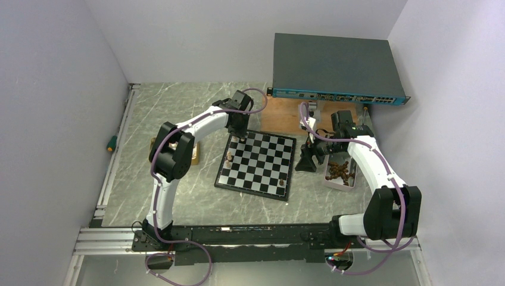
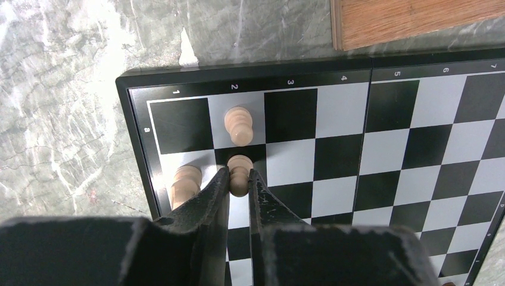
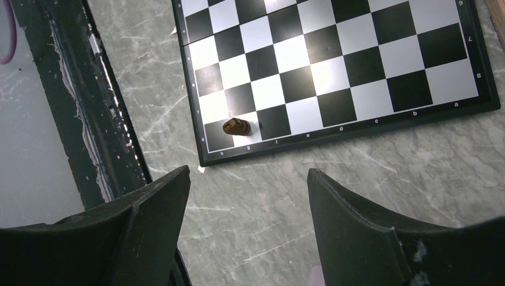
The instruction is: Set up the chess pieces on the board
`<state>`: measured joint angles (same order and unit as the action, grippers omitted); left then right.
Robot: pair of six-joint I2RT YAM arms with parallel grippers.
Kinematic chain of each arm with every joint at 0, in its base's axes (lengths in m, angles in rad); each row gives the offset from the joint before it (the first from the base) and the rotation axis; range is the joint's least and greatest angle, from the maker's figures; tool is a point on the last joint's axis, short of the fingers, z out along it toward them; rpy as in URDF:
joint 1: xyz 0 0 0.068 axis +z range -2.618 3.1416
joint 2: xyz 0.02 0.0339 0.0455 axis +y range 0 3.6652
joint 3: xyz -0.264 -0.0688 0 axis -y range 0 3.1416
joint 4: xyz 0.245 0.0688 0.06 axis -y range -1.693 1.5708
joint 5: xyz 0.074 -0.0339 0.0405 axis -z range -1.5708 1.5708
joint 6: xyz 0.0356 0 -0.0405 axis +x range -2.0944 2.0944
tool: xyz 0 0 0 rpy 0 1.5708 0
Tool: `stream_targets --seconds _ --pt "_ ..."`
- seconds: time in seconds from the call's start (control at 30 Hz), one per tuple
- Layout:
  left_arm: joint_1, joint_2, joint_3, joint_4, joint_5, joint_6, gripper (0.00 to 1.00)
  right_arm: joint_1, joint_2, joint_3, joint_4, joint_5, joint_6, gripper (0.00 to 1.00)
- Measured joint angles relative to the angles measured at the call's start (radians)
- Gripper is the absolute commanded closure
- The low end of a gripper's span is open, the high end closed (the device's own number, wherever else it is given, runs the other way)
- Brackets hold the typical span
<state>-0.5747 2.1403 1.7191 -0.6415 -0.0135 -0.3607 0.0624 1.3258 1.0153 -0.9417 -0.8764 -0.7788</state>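
Note:
The black-and-silver board (image 1: pixel 257 165) lies mid-table. My left gripper (image 1: pixel 239 134) is over its far left corner. In the left wrist view the left gripper (image 2: pixel 239 173) is shut on the head of a light pawn (image 2: pixel 240 179), which stands upright on a dark square. Another light pawn (image 2: pixel 238 126) stands one square beyond it, and a third light piece (image 2: pixel 185 185) stands just left of the fingers. My right gripper (image 1: pixel 309 158) hangs open and empty off the board's right edge (image 3: pixel 333 134), over bare table (image 3: pixel 247 174). A dark piece (image 3: pixel 236 126) stands in the board's near corner.
A white tray (image 1: pixel 340 173) of dark pieces lies right of the board under the right arm. A brown wooden plank (image 1: pixel 282 117) and a dark network box (image 1: pixel 333 67) sit behind the board. A tan container (image 1: pixel 196 156) lies partly hidden by the left arm.

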Motion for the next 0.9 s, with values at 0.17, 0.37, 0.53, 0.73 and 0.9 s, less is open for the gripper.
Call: stream_targets --seconds 0.17,0.37,0.53,0.73,0.9 --pt "0.0 0.0 0.0 -0.004 0.0 0.0 0.79 0.0 0.0 0.0 0.0 0.0 0.0 0.25" --pt "0.0 0.0 0.0 -0.008 0.0 0.0 0.76 0.0 0.0 0.0 0.0 0.0 0.0 0.25" --pt "0.0 0.0 0.0 -0.016 0.001 0.0 0.73 0.0 0.0 0.0 0.0 0.0 0.0 0.25" --pt "0.0 0.0 0.0 -0.023 0.001 0.0 0.71 0.0 0.0 0.0 0.0 0.0 -0.003 0.25" --pt "0.0 0.0 0.0 -0.023 0.009 0.0 0.71 0.0 0.0 0.0 0.0 0.0 -0.003 0.25"
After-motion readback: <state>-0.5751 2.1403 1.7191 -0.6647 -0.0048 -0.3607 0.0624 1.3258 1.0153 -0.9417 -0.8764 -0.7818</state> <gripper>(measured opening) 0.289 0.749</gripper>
